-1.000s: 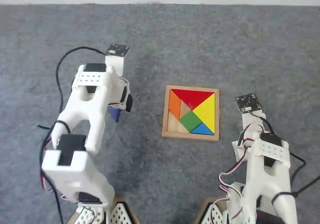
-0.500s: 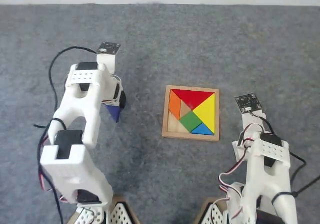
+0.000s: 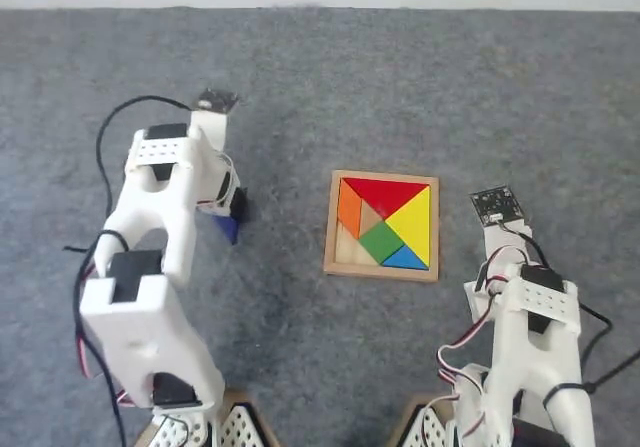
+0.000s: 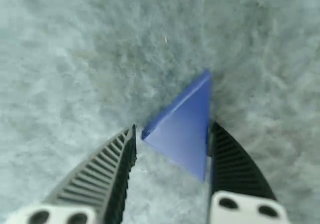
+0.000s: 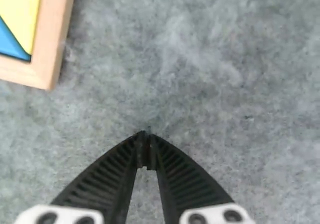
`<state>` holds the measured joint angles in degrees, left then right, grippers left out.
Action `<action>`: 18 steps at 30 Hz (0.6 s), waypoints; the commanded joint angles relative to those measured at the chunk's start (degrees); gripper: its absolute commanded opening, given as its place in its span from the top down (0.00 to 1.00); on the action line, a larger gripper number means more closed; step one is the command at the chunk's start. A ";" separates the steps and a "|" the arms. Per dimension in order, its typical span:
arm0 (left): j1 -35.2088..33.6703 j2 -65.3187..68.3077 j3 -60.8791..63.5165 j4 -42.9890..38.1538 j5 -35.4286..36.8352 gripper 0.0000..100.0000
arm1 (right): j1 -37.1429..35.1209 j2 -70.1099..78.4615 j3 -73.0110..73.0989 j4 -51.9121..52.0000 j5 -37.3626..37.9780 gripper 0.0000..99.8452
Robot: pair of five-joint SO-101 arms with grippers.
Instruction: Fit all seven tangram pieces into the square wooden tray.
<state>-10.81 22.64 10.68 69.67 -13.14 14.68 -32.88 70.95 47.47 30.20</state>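
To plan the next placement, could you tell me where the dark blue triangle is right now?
In the high view the dark blue triangle is on the grey carpet left of the wooden tray, between the left gripper's open fingers.

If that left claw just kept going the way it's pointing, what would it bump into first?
Probably the blue triangle, lying between the left gripper's open fingers; under it, just grey carpet.

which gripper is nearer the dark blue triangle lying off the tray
Left. The left gripper straddles the triangle; the right gripper sits shut beyond the tray.
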 commanded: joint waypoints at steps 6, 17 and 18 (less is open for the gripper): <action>0.53 4.66 -5.76 2.20 -0.88 0.77 | -0.40 -2.15 -0.26 -0.31 -0.62 0.99; 0.62 1.58 -5.85 6.59 -0.35 0.93 | -0.57 -2.15 -0.26 -0.40 -0.62 0.99; 0.62 0.70 -5.85 7.38 -0.35 0.94 | -0.57 -2.15 -0.26 -0.40 -0.62 0.99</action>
<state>-10.11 26.95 5.85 74.59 -13.23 14.59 -32.88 70.95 47.47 30.20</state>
